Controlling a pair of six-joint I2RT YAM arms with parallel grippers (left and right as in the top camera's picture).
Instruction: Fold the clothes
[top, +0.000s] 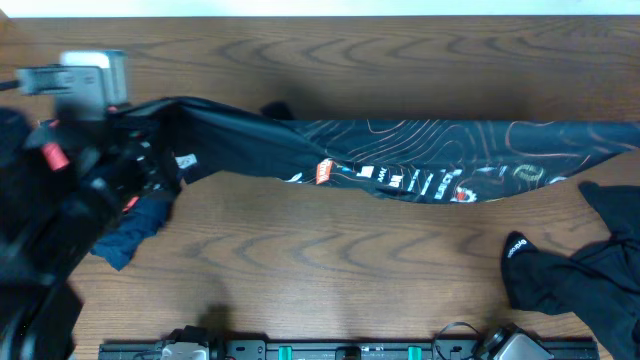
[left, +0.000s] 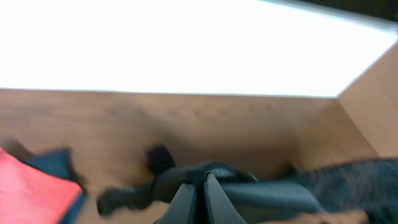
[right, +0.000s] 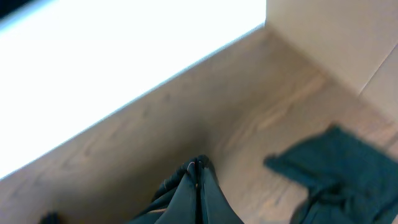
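Observation:
The black T-shirt (top: 420, 160) with thin orange-white contour lines and white lettering is stretched in a long band across the far half of the table. My left gripper (top: 165, 125) is shut on its left end, seen in the left wrist view (left: 205, 177) with cloth (left: 261, 196) pinched between the fingers. My right gripper is off the overhead frame at the right; in the right wrist view (right: 197, 165) it is shut on a pinch of the shirt (right: 171, 186). The shirt hangs taut between both grippers above the wood.
Another black garment (top: 590, 270) lies bunched at the right front, also in the right wrist view (right: 336, 168). A dark blue cloth (top: 135, 230) lies at the left under my left arm. A red-and-blue item (left: 31, 186) shows in the left wrist view. The wooden table (top: 330, 270) carries all but the held shirt.

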